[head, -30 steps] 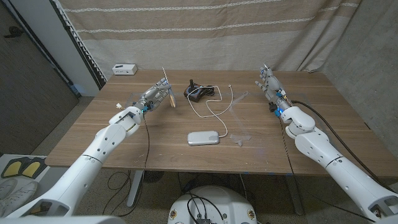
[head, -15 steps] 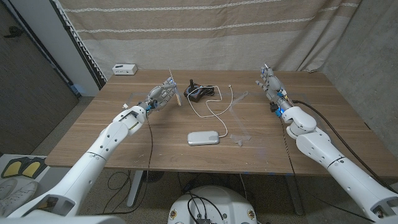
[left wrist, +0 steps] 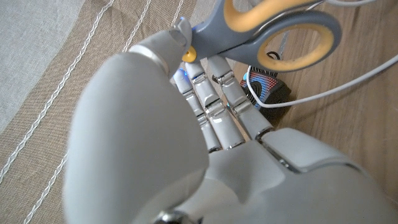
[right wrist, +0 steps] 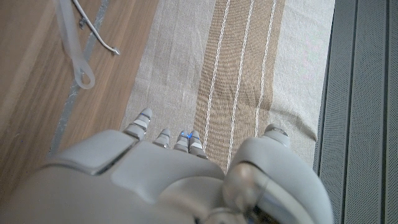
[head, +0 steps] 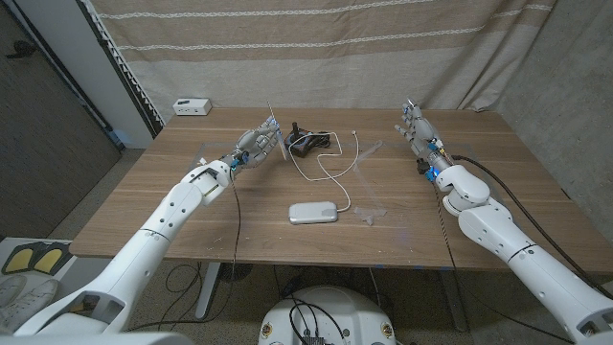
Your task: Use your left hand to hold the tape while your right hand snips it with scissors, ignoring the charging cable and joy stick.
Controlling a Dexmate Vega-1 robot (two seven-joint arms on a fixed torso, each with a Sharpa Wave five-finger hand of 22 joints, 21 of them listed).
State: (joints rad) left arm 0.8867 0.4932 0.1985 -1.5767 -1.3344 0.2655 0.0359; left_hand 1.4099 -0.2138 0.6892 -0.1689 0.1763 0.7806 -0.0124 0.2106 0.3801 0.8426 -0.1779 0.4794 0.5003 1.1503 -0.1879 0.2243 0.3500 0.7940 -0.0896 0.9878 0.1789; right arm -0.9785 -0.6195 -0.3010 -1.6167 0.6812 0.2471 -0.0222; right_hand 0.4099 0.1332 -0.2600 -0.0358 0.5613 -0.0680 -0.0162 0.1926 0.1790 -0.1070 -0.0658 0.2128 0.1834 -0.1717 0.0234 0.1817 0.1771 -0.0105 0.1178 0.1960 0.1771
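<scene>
The left hand (head: 255, 146) grips the scissors (left wrist: 261, 31) beside the joystick (head: 299, 137) while the right hand (head: 418, 129) waits open, holding nothing — so pass them right carefully, since the clear tape (head: 367, 182) lies mid-table, untouched.

Even soft light; wrist views blurred close-up.

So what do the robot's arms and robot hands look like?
Both arms have smooth, rounded white shells. Each robot hand, left and right, has a matte grey back and silvery metal fingers built from jointed segments. Small blue lights glow at the wrists, and a thin black cable hangs along each arm.
</scene>
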